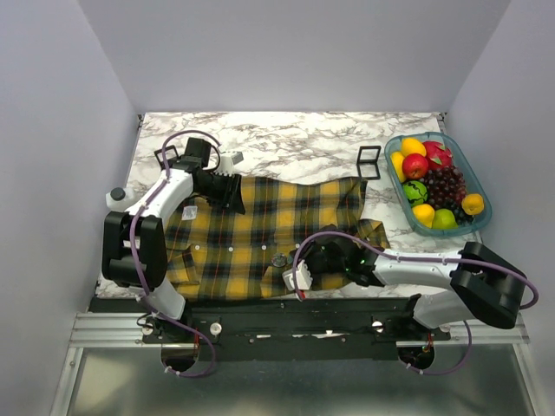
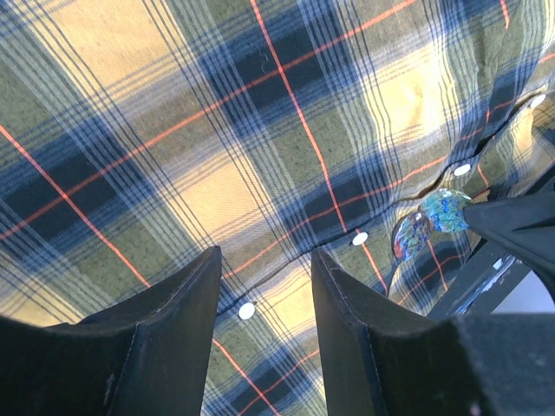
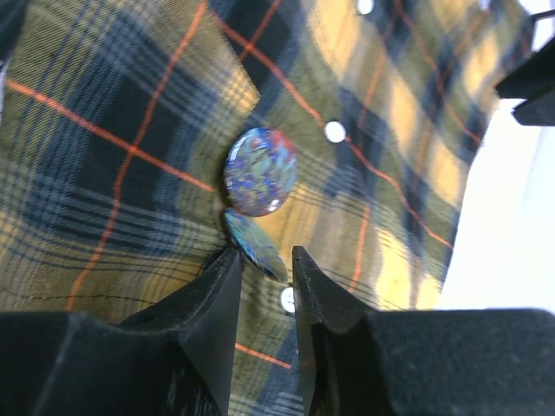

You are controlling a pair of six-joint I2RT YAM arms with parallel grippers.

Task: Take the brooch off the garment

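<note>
Right wrist view: my right claw (image 3: 265, 252) is at the brooch (image 3: 260, 171), which sits on the garment (image 3: 121, 130).
Nearest, my fingertips stand narrowly parted around the lower edge of a tilted disc (image 3: 253, 244) that touches the brooch's lower rim; I cannot tell whether they pinch it. Beyond lies a white button (image 3: 335, 132). Farther off, my left claw (image 2: 264, 252) is half open over the plaid, holding nothing. A pull now might catch cloth and drag the garment across the counter (image 1: 286, 139), since nothing clamps it.
</note>
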